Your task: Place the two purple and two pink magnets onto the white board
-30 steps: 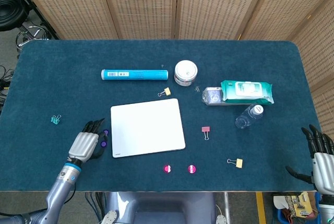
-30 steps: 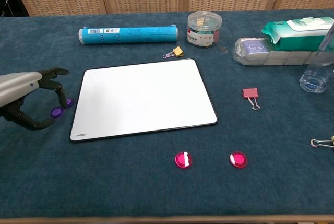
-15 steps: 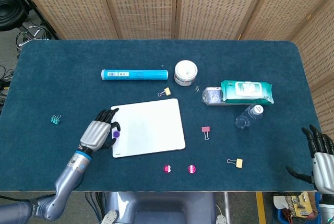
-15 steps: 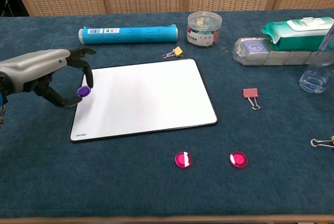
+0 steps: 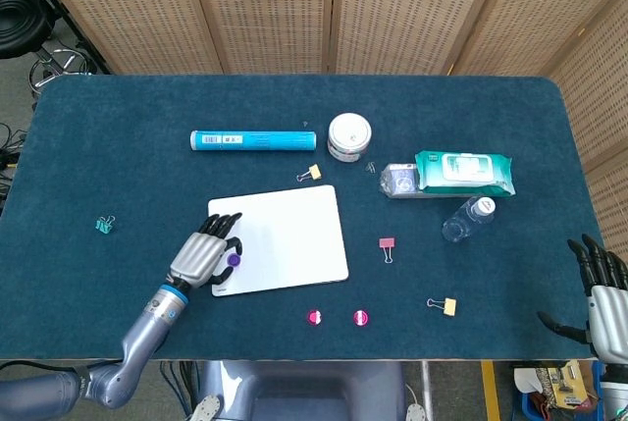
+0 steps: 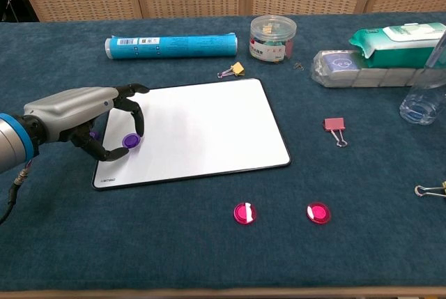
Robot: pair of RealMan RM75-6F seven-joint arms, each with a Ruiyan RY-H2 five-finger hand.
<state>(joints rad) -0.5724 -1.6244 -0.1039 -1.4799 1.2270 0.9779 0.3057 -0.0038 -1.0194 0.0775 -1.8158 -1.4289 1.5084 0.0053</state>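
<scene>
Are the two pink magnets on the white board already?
No, both pink magnets lie on the blue cloth in front of the white board.

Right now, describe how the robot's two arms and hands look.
The left hand has a silver-grey back and black fingers; behind it a blue wrist band, a grey forearm and a thin dark cable hanging below. The right hand, at the head view's edge, likewise has black fingers on a silver-grey body.
</scene>
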